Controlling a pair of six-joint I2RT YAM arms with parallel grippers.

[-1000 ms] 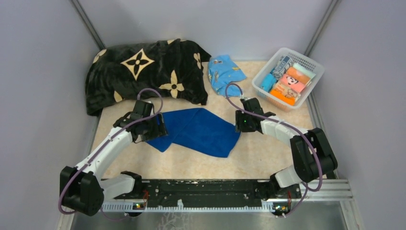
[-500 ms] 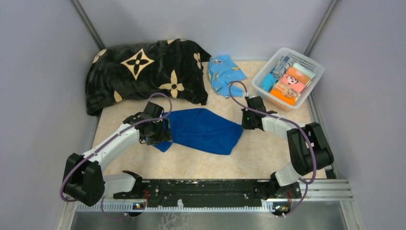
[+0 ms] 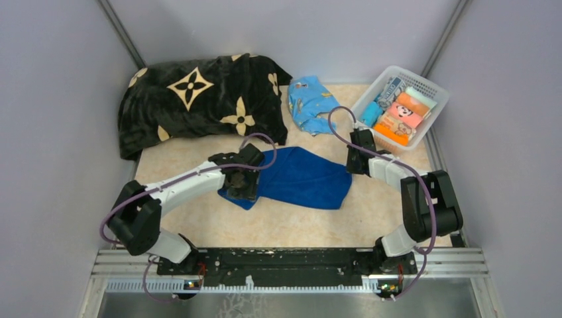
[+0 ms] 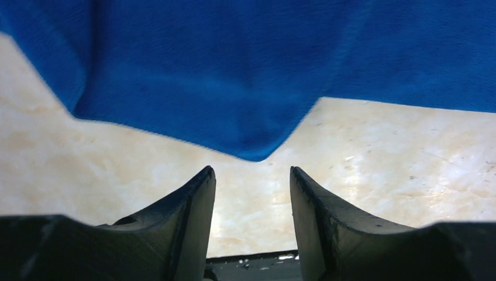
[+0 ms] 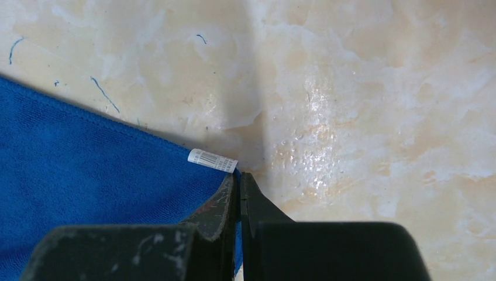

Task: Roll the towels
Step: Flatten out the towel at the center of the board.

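Right hand [image 5: 238, 179] pinches blue towel [image 5: 88, 193] beside barcode tag [image 5: 212, 160].

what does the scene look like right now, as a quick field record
blue towel: spread on table, not rolled
right gripper: shut on blue towel's tagged corner
left gripper: open, empty, facing another corner of it
turquoise towel: crumpled at the back, untouched
blanket: back left
basket: back right, holds small colourful items
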